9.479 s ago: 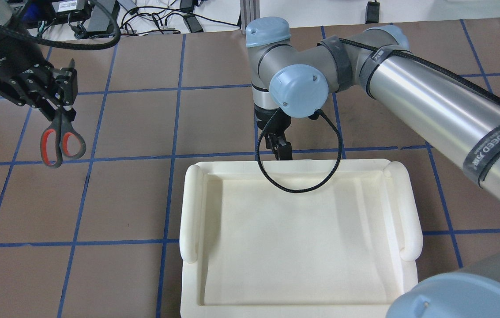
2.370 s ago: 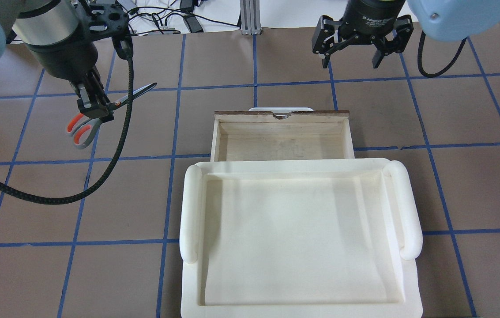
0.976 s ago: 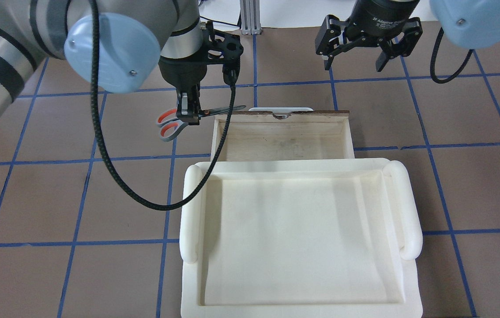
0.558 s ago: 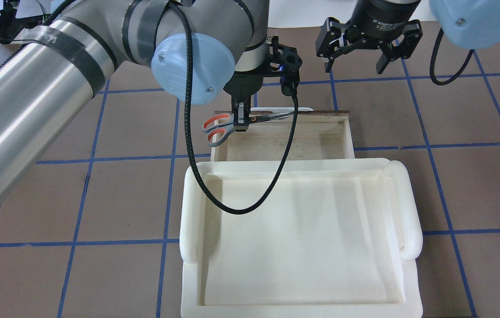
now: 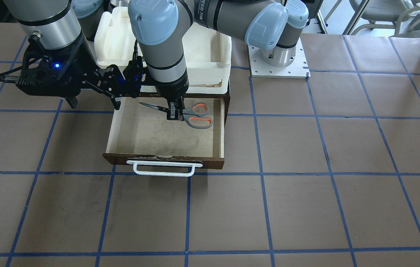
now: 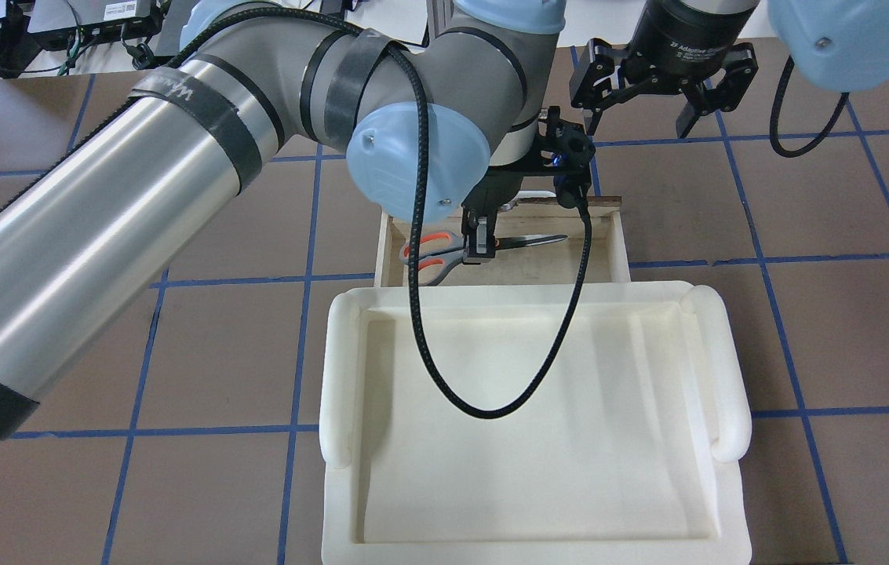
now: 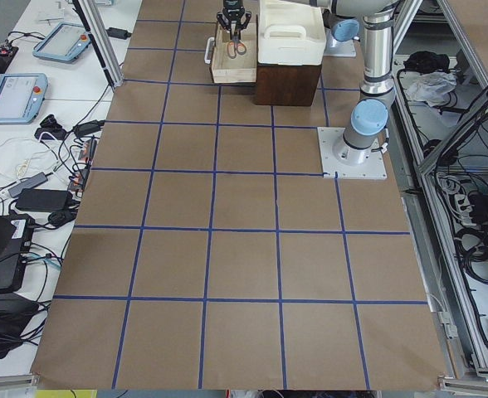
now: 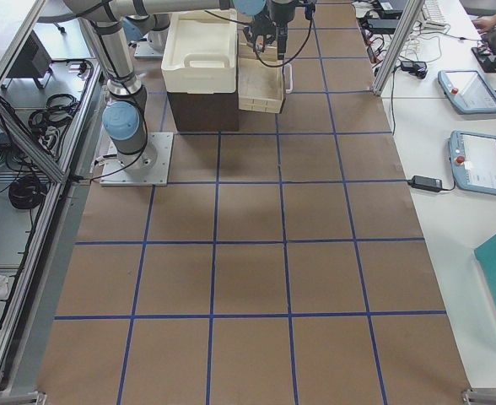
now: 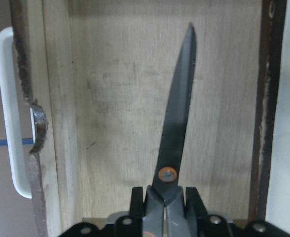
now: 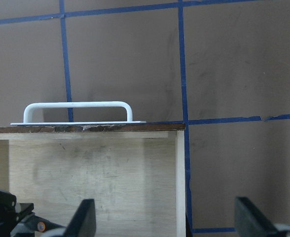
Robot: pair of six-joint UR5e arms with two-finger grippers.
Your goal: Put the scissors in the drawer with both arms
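You've got a white foam tray [image 6: 337,377], a brown tabletop [image 5: 343,144] gridded in blue tape [image 5: 343,173], and a teach pendant [image 7: 16,95] plus loose cables [image 7: 24,153] on the side bench [image 7: 65,83].

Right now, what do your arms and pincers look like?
The right arm and left arm are silver-grey tubes with light-blue joint caps; the left wears black tape bands with white lettering. The left pincer and right pincer are black, two-fingered, each trailing a black braided cable.

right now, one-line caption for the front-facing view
Left gripper holds the scissors over the open drawer; right gripper hangs open nearby.
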